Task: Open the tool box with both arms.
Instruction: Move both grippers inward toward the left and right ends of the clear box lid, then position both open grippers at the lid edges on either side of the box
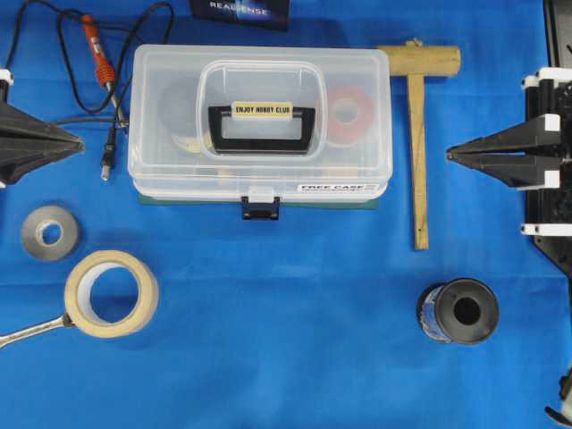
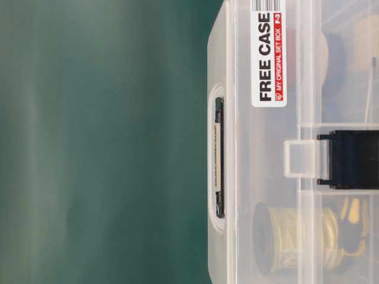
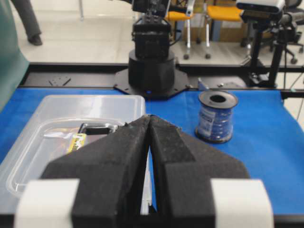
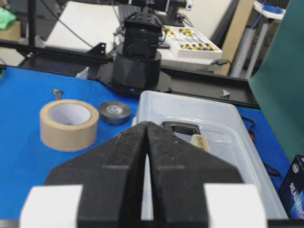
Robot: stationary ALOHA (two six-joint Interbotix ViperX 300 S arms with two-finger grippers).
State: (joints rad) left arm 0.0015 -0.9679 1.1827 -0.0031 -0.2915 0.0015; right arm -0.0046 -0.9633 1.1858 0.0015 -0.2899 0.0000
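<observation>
Overhead exterior view showed the tool box [image 1: 259, 125] lying latched on the blue worktop [image 1: 286, 340], midway between the left end effector [image 1: 79, 141] and right end effector [image 1: 451, 154], both clenched, empty, well apart from it

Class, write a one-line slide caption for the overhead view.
Closed tool box sits between the shut left tool and right tool.

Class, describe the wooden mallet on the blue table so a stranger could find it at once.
Start at the clear tool box in the middle of the blue table. Just beside its right end lies the wooden mallet, its head at the top, its long handle running towards the viewer. It is the only wooden, T-shaped thing there.
</observation>
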